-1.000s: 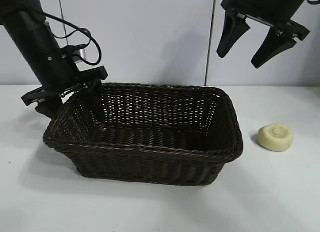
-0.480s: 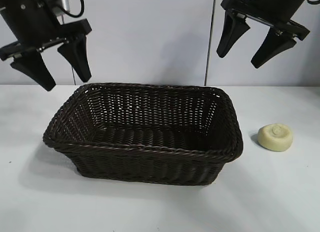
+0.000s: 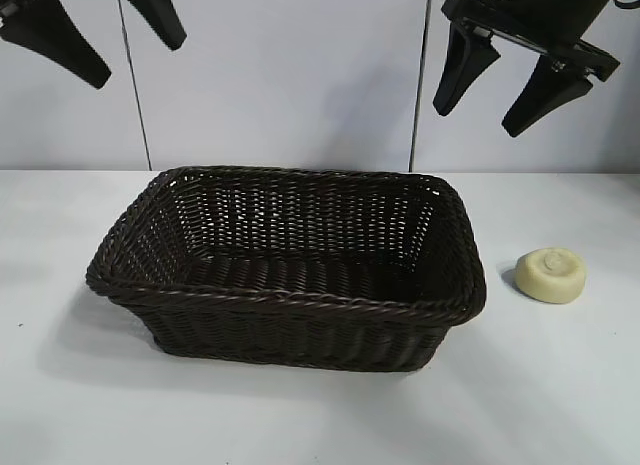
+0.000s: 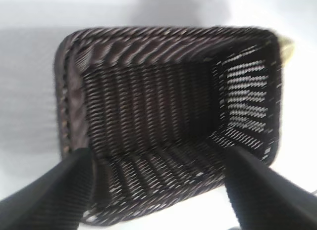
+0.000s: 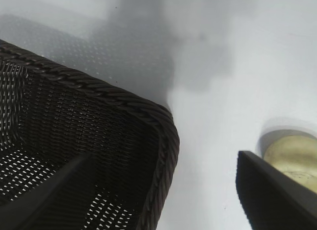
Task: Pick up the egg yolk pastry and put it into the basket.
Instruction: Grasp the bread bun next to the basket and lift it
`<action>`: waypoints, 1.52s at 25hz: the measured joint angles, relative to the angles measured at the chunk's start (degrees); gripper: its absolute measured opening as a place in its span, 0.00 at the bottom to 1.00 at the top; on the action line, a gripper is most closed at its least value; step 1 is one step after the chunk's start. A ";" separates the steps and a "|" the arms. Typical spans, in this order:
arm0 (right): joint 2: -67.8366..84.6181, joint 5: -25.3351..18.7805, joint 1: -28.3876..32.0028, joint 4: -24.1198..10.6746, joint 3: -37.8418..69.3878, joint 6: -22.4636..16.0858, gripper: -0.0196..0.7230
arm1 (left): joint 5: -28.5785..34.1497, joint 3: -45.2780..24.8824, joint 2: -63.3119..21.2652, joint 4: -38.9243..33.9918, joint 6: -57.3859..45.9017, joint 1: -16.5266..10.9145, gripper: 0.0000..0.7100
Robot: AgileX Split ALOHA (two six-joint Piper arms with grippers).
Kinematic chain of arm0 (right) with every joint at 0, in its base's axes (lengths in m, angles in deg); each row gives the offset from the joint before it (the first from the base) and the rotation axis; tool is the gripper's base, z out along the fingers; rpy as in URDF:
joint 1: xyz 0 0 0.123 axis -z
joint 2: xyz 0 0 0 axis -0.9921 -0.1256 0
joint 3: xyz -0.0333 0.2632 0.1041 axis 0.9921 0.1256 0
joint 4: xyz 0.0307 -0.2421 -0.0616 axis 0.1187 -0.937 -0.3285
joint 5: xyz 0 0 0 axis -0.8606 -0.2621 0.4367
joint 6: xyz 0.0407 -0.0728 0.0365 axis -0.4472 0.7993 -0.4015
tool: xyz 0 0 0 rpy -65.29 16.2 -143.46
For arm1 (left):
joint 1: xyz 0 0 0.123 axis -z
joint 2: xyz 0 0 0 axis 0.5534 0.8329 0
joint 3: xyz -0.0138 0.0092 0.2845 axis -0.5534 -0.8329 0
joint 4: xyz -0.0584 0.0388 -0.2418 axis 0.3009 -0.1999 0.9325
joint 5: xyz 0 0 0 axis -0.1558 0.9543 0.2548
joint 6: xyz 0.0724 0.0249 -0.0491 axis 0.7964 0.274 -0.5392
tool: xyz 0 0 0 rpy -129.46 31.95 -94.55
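Your right gripper (image 3: 500, 90) hangs high over the table's right half, black fingers spread wide and holding nothing, tips angled down. Below it and a little further toward the right edge sits the small pale yellow round egg yolk pastry (image 3: 551, 275) with its knob on top, resting on the white table (image 3: 560, 385), untouched. In the right wrist view the pastry (image 5: 292, 158) peeks out beside one dark finger, so it lies off to one side of the open jaws, not between them.

Your left gripper (image 3: 100, 35) is up at the top left, above the far left end of the large rectangular dark brown woven wicker basket (image 3: 300, 305), fingers apart and empty too.

The basket sits mid-table, long axis running left to right, nothing visible inside it. The pastry lies just beside its right short end, apart from the rim.

The right arm is clearly the nearer one; I'd judge the pick-up is yours to make from there, dropping down and shifting outward.
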 joint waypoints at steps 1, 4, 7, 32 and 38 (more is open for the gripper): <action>0.00 0.00 0.00 0.00 0.00 0.00 0.79 | -1.70 -1.32 -0.06 1.77 -0.12 0.00 0.76; 0.00 0.00 0.00 0.00 0.00 0.00 0.79 | -5.65 -5.70 -0.06 4.42 -0.31 0.00 0.76; 0.00 0.00 0.00 0.00 0.00 0.00 0.79 | -6.98 -8.45 -0.06 4.73 -0.36 0.00 0.76; 0.00 -1.13 0.21 -0.66 0.00 0.00 0.79 | -7.64 -8.81 -0.06 3.98 -0.51 0.00 0.76; 0.00 -2.23 4.44 -6.20 0.00 -1.54 0.79 | -7.58 -8.81 -0.06 3.98 -0.51 0.00 0.76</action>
